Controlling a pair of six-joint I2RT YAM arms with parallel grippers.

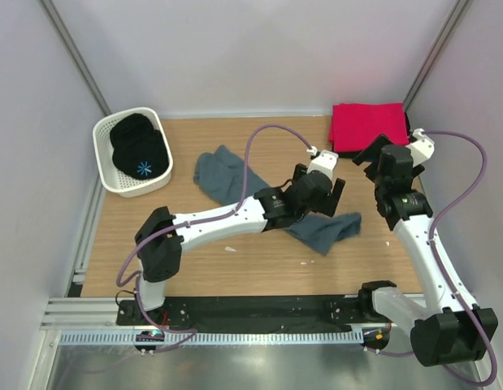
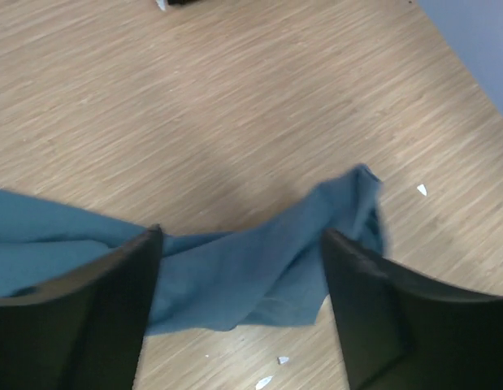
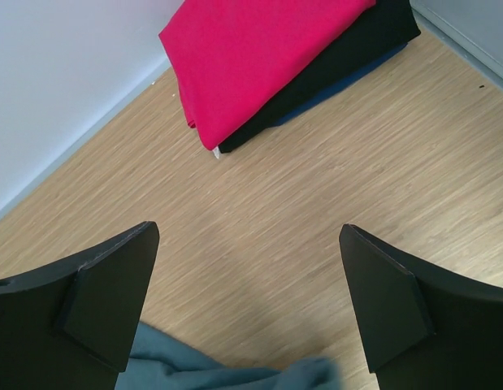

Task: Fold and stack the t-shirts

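The slate blue-grey t-shirt (image 1: 235, 183) lies crumpled in a diagonal strip across the table's middle. My left gripper (image 1: 320, 188) hovers open over its right end; in the left wrist view the cloth (image 2: 251, 272) lies on the wood between and below the spread fingers of the gripper (image 2: 241, 236), untouched. My right gripper (image 1: 379, 158) is open and empty above bare wood (image 3: 249, 231), between the blue shirt's edge (image 3: 202, 375) and the folded stack. The bright red t-shirt (image 1: 366, 122) (image 3: 259, 57) lies folded on top of a black one (image 3: 349, 49) at the back right corner.
A white perforated basket (image 1: 105, 175) at the back left holds a black garment (image 1: 139, 148) with a small blue mark. Grey walls enclose the table on three sides. Small white scraps (image 2: 271, 380) lie on the wood near the left gripper.
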